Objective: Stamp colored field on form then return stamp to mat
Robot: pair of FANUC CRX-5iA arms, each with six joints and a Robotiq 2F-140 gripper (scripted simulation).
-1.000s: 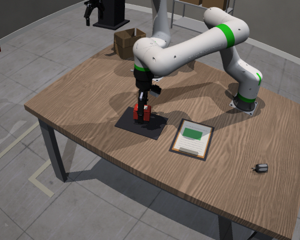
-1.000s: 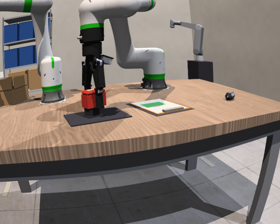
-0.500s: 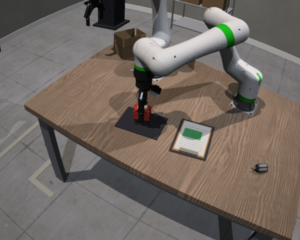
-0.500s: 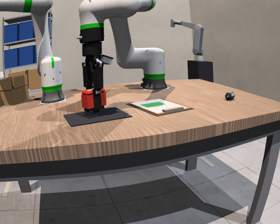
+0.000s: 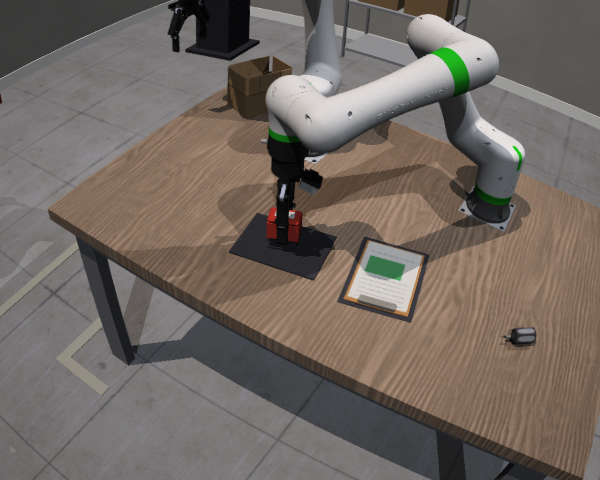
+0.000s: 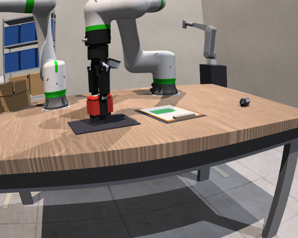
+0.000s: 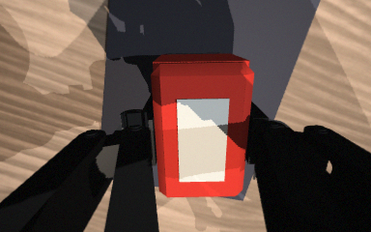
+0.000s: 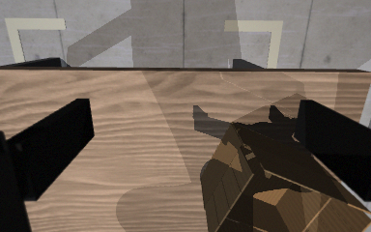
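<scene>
Left fingers point(image 5: 282, 235) point(image 6: 103, 108) hug the red stamp point(image 5: 272, 229) point(image 6: 93, 107) point(image 7: 168, 159)

They are closed tight on it, one on each side. The stamp stands up straight on the dark mat point(image 5: 310, 263) point(image 6: 79, 128) point(image 7: 265, 58), with its black foot down and its pale label on top. That is likely so it can be lifted, pressed and put back without turning it over. Holding both sides should help keep it from tipping.

The form point(image 5: 365, 279) point(image 6: 167, 117) lies flat just beside the mat, with its green field point(image 5: 384, 267) point(image 6: 163, 110) facing up, ready for a stamp. A lift looks like the next job, and a crooked one could spoil the flat press.

The left arm point(image 5: 393, 103) point(image 6: 157, 61) reaches across, then bends so its hand points straight down. The right fingers are wide apart with nothing in them, above the worktop point(image 5: 186, 180) point(image 6: 169, 138) point(image 8: 100, 169) near the brown box point(image 5: 246, 93) point(image 6: 22, 97) point(image 8: 226, 193).
</scene>
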